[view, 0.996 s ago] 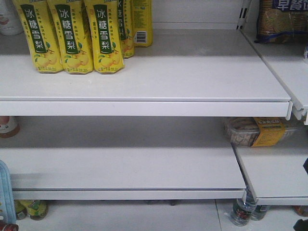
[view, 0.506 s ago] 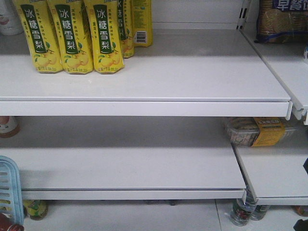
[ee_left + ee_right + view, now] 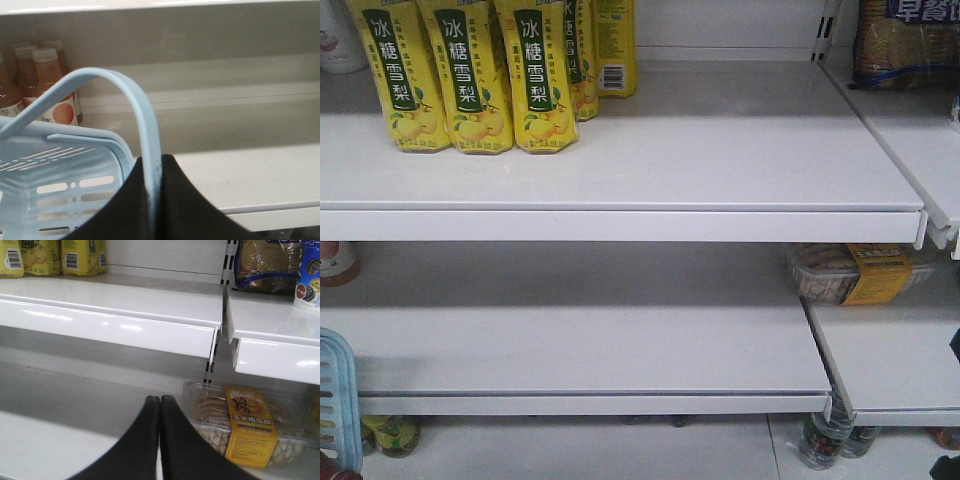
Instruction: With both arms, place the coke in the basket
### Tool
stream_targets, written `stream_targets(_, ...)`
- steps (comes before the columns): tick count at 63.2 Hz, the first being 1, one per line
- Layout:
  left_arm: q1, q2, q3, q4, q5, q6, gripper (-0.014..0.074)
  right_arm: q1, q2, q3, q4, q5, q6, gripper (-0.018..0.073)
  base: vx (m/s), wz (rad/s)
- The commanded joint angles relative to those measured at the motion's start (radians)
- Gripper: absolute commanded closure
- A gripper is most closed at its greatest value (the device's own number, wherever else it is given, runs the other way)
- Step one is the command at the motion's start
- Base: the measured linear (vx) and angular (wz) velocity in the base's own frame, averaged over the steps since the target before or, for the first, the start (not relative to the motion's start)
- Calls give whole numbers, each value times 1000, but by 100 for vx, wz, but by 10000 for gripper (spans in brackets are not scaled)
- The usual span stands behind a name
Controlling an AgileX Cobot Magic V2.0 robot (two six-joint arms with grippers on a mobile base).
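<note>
The left gripper (image 3: 152,200) is closing its two black jaws on the pale blue handle (image 3: 135,100) of the basket (image 3: 65,175), the handle's thin bar running down between them with no gap showing on either side. In the left wrist view the basket is hanging just left of the jaws, its slotted wall and rounded rim filling the lower left, and behind it several peach-coloured drink bottles (image 3: 47,85) are standing at the back of a white shelf (image 3: 250,175). In the front view only a sliver of the basket (image 3: 335,400) is showing at the lower left edge, in front of the lower shelf (image 3: 590,350). The right gripper (image 3: 160,440) is hovering with its jaws pressed together tip to tip and nothing between them, over the lower shelf near a clear plastic tray of biscuits with a yellow label (image 3: 250,425). On the upper shelf (image 3: 670,160) tall yellow drink cartons (image 3: 460,75) are standing in a group at the left, and a bag of biscuits (image 3: 265,262) is sitting on the neighbouring shelf to the right. Only a dark red part of what looks like the coke is showing, in the basket at the bottom left corner of the front view.
</note>
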Motion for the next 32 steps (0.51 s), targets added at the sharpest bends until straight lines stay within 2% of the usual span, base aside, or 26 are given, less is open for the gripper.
stream_targets(1,3,-22,-35,34,-160,33,603,-5,6,-27,-9,-71,-7,569,0,0)
stream_targets(32,2,-22,-37,34,-162,33,603,-5,6,-27,-9,-71,-7,569,0,0)
